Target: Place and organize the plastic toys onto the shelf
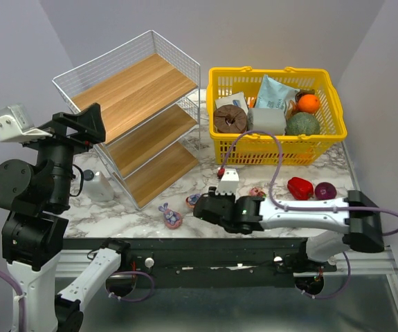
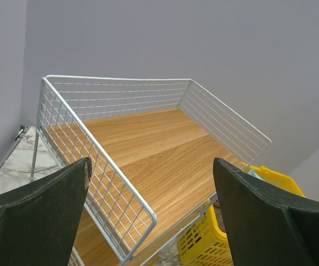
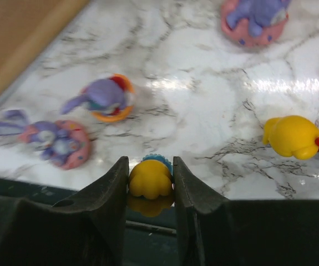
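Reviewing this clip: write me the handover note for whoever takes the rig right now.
Left gripper: open, empty, in front of the shelf's left corner.
Right gripper: shut on a yellow toy at the near edge of the marble table.
Loose on the table: three purple-pink toys and a yellow duck.
Done: no toy visible on the shelf.
Left: shelve the held toy, then the others.
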`<act>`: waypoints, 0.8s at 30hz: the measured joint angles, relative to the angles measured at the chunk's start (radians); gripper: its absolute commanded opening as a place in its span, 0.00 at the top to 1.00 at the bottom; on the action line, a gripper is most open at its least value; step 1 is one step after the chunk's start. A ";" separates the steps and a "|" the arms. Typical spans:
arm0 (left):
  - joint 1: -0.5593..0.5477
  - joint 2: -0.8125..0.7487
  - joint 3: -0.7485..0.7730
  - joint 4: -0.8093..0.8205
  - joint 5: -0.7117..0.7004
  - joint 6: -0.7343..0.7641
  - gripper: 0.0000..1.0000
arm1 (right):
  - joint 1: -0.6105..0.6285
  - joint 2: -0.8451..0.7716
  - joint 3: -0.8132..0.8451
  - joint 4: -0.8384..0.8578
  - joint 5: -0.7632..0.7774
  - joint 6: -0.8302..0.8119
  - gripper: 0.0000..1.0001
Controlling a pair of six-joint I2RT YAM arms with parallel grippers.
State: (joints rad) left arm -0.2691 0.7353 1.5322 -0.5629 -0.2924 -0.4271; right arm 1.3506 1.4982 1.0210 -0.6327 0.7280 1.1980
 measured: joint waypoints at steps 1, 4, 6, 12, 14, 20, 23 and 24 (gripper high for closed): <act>-0.001 0.000 0.002 0.000 0.009 0.003 0.01 | -0.005 -0.044 0.021 -0.003 -0.010 -0.038 0.99; -0.002 0.000 0.005 0.000 0.035 0.014 0.01 | -0.024 -0.158 0.087 -0.006 -0.049 -0.153 0.99; -0.002 0.005 0.017 0.000 0.067 0.025 0.01 | -0.054 -0.212 0.143 -0.005 -0.089 -0.235 0.99; -0.002 0.037 0.077 -0.001 0.175 0.047 0.01 | -0.169 -0.253 0.336 -0.010 -0.230 -0.485 0.99; -0.002 0.053 0.098 -0.006 0.200 0.050 0.01 | -0.186 -0.243 0.392 -0.015 -0.266 -0.571 0.99; -0.002 0.101 0.153 -0.034 0.222 0.054 0.01 | -0.254 -0.122 0.525 -0.008 -0.369 -0.760 0.99; -0.002 0.124 0.188 -0.056 0.222 0.057 0.01 | -0.308 -0.039 0.561 0.004 -0.415 -0.829 0.99; -0.002 0.127 0.193 -0.061 0.222 0.057 0.01 | -0.324 -0.011 0.573 0.011 -0.432 -0.851 0.99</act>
State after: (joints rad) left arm -0.2707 0.8627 1.7252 -0.6235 -0.0700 -0.3698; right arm 1.0267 1.4876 1.5940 -0.6212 0.2962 0.3473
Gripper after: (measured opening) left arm 0.988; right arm 0.401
